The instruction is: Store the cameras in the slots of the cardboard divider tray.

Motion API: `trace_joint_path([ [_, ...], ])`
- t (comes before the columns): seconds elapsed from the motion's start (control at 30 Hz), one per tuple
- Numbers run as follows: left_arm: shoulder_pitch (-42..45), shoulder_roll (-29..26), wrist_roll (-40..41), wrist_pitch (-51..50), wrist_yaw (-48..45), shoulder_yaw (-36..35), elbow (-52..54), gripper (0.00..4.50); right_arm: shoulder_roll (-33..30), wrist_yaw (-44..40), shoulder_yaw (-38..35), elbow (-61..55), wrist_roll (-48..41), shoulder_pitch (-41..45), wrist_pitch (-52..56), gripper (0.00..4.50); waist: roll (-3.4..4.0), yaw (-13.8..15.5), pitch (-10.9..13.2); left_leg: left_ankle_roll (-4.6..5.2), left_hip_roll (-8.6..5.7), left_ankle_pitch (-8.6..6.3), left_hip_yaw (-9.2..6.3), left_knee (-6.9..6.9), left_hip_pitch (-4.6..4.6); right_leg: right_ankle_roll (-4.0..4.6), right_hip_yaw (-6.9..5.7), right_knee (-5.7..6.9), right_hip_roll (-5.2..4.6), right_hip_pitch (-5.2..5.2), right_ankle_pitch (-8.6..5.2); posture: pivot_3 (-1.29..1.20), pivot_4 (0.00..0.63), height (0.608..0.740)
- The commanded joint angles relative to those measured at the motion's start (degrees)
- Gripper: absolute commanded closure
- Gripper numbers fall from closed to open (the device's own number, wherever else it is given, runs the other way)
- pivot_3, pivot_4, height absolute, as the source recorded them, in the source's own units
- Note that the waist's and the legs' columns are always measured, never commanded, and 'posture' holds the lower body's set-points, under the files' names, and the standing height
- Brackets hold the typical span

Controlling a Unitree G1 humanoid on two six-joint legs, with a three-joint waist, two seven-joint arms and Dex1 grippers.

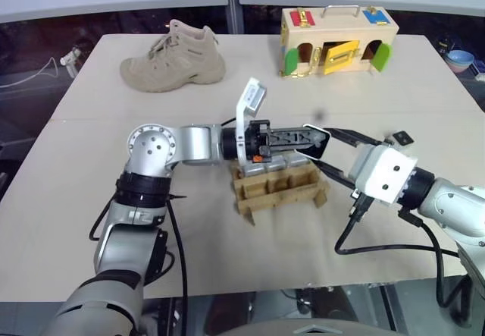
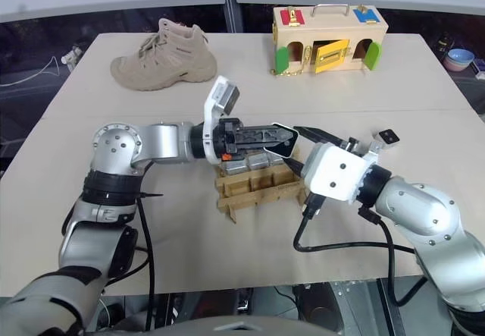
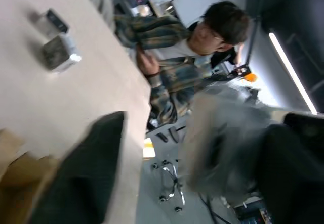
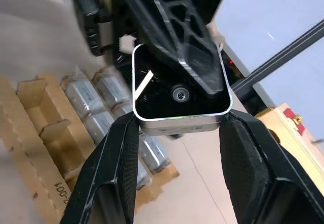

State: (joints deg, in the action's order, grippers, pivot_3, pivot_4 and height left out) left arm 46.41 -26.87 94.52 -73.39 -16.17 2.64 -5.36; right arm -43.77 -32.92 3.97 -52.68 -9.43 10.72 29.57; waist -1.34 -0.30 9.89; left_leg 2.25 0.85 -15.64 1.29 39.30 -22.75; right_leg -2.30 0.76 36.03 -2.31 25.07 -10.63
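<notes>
Cardboard divider tray (image 1: 280, 192) is your one tan tray of slotted strips, sitting mid-table (image 1: 76, 192) directly beneath both grippers. You have two other large props at the far edge: one tan boot (image 1: 173, 59) to the left and one pale wooden box (image 1: 337, 42) with coloured doors to the right, both well apart from the tray.

Count the stored cameras (image 4: 96, 100) next: you can make out at least four silver rounded blocks lying side by side in the tray's far row of slots and the row next to it, while the near compartments show bare cardboard. One more camera (image 4: 179, 95) is up in the air above the tray; you see its black square end face with a small lens in the middle and a bright silver rim around it.

Your right gripper (image 4: 177, 128) is clamped on that camera, one black finger on each side of its body. Your left gripper (image 1: 314, 140) reaches across level from the left, and one of its fingers lies over the same camera; you cannot tell whether it has closed on it. A person in a plaid shirt sits beyond the table edge.
</notes>
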Motion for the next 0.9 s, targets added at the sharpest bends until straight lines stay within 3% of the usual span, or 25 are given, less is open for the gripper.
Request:
trace_joint_path([
  [0.03, 0.3, -0.1, -0.8, -0.2, -1.2, -2.4, 2.4, 2.87, 1.1, -1.5, -1.9, -2.2, -4.0, 1.0, 1.1, 2.77, 0.00, 0.0, 0.0, 0.00, 0.00, 0.00, 0.00, 0.00, 0.00, 0.00, 0.00, 0.00, 0.00, 0.00, 0.00, 0.00, 0.150, 0.740],
  [0.07, 0.1, -0.4, -0.9, -0.3, -1.5, -2.7, 2.8, 3.24, 1.6, -1.5, -2.2, -2.2, -4.7, 1.1, 1.6, 1.76, 0.00, 0.0, 0.0, 0.00, 0.00, 0.00, 0.00, 0.00, 0.00, 0.00, 0.00, 0.00, -0.01, 0.00, 0.00, 0.00, 0.150, 0.740],
  [0.1, -0.1, -0.6, -1.2, -0.3, -1.8, -3.1, 3.3, 3.77, 1.9, -1.4, -2.5, -2.1, -5.1, 1.1, 1.9, 1.28, 0.00, 0.0, 0.0, 0.00, 0.00, 0.00, 0.00, 0.00, 0.00, 0.00, 0.00, 0.00, -0.01, 0.00, 0.00, 0.00, 0.150, 0.740],
  [0.2, -1.2, -2.5, -3.9, 0.5, -4.1, -4.9, 5.9, 3.74, 2.6, -1.1, -5.9, -0.5, -6.6, -1.5, 2.7, 0.05, 0.00, 0.0, 0.0, 0.00, 0.00, 0.00, -0.01, 0.00, 0.00, 0.00, 0.00, 0.00, -0.01, 0.00, 0.00, 0.00, 0.150, 0.740],
  [0.3, -4.6, -6.3, -9.5, 2.1, -9.6, -5.9, 11.3, 3.74, 3.1, -7.7, -14.9, 5.1, -14.6, -7.2, -0.4, 0.05, -0.01, 0.1, 0.0, 0.00, 0.00, 0.00, -0.02, -0.01, 0.01, 0.00, -0.02, -0.01, -0.01, -0.02, 0.00, 0.00, 0.150, 0.740],
  [0.4, -11.1, -14.7, -24.6, 10.3, -21.8, -0.9, 20.1, 3.74, -0.3, -15.8, -20.9, 10.1, -19.3, -9.8, -3.2, 0.05, 0.02, -0.1, 0.0, 0.02, -0.02, -0.01, 0.08, -0.03, 0.00, 0.01, 0.06, -0.08, -0.02, -0.02, 0.00, 0.00, 0.150, 0.740],
  [0.6, -19.2, -24.7, -41.2, 22.0, -37.9, 3.7, 24.4, 3.74, -4.0, -21.1, -23.4, 12.8, -28.2, -6.2, -1.1, 0.05, 0.03, -0.1, 0.0, 0.25, 0.04, -0.15, 0.11, -0.06, 0.10, 0.22, 0.05, -0.02, -0.01, -0.02, -0.15, 0.00, 0.150, 0.740],
  [0.9, -16.3, -22.7, -55.1, 28.9, -44.0, 9.3, 19.1, 3.74, -6.2, -24.2, -23.3, 13.4, -34.3, -4.9, -0.9, 0.05, 0.00, 1.1, 0.0, 0.27, 0.04, -0.16, 0.11, -0.04, 0.02, 0.20, 0.02, -0.10, -0.02, -0.04, -0.15, 0.00, 0.150, 0.740],
])
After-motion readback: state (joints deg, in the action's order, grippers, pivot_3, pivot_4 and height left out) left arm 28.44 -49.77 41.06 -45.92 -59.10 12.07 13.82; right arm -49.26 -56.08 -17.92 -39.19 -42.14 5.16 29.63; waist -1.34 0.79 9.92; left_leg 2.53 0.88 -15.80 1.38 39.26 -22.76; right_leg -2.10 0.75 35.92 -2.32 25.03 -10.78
